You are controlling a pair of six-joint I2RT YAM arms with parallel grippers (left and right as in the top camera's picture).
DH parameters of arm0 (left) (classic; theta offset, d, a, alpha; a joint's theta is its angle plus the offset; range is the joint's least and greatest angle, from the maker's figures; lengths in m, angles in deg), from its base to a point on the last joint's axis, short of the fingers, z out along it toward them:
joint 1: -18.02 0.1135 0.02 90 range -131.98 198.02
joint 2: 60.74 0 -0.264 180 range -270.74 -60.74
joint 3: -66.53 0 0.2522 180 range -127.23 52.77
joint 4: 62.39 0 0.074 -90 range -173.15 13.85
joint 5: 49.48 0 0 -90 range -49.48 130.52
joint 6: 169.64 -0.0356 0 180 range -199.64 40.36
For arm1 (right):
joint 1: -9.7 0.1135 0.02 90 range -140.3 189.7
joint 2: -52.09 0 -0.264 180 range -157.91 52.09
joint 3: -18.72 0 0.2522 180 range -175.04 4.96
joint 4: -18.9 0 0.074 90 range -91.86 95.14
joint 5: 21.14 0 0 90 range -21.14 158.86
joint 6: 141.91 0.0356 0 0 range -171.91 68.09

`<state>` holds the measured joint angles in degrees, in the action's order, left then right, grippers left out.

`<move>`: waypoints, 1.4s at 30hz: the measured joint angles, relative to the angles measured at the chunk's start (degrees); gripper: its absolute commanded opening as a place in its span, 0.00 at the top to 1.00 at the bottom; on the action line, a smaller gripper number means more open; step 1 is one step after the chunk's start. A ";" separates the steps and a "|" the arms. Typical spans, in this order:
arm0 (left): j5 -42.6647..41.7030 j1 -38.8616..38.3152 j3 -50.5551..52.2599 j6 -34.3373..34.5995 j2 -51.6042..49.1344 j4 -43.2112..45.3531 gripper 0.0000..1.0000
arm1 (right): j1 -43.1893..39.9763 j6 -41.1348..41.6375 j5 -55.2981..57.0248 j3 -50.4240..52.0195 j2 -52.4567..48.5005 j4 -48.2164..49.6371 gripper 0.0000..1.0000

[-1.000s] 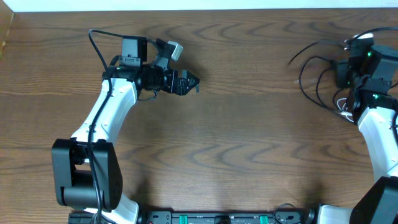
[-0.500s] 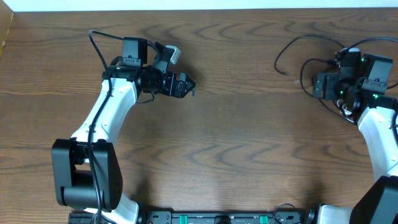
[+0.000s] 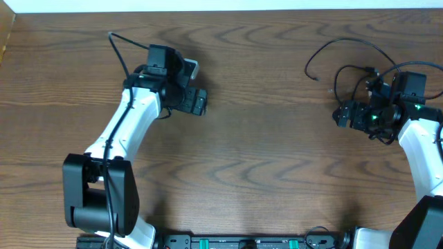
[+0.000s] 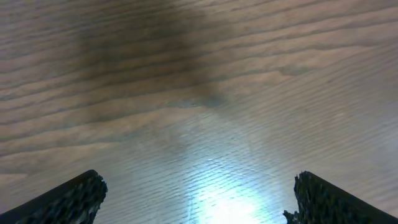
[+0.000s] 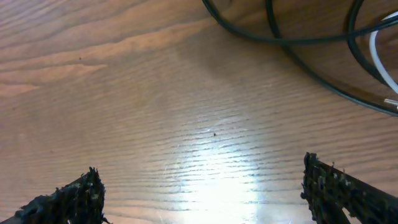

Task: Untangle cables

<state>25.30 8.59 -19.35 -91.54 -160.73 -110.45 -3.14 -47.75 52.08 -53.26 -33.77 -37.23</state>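
Overhead view: the black cables [image 3: 346,59] lie bunched at the far right of the table [image 3: 263,152], in overlapping loops; one strand arcs out to the left of the bunch and ends in a free tip pointing down toward the near edge; the bundle as a whole runs roughly left to right, though the loops give it no single clear axis. The right gripper [image 3: 340,116] sits at the near-left side of the bunch, pointing left, with nothing held; the left gripper [image 3: 199,102] is well apart, over bare wood on the left half.

Left wrist view: the fingers [image 4: 68,196] stand wide apart over bare table; no cable in reach; jaws empty.

Right wrist view: the fingers [image 5: 71,196] are spread fully with only wood grain between them; three black strands [image 5: 292,46] cross the upper right, two running diagonally down to the right and one curving across them; a white cable [image 5: 382,59] shows at the right edge, probably part of a small loop, though most of it is cut off.

Procedure, as judged: select one strand clear of crossings, preferably the free outlying arc; approach with the jaws across the strand, not along it; close on that strand alone; draw it away from the bunch slowly, toward open table; bring the left arm in to pin the remainder if the bundle drags.
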 measured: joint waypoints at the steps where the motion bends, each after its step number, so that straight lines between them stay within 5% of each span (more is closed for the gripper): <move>1: 0.76 -0.35 0.00 0.00 0.00 0.00 0.02 | 0.00 0.20 0.00 0.00 0.00 0.00 0.01; 42: 6.51 -0.72 0.00 -0.02 0.00 -0.20 0.02 | 0.00 0.90 -0.07 0.00 0.00 -0.02 0.01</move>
<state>31.81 7.87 -19.35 -91.56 -160.73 -110.65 -3.14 -46.85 52.02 -53.26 -33.77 -37.25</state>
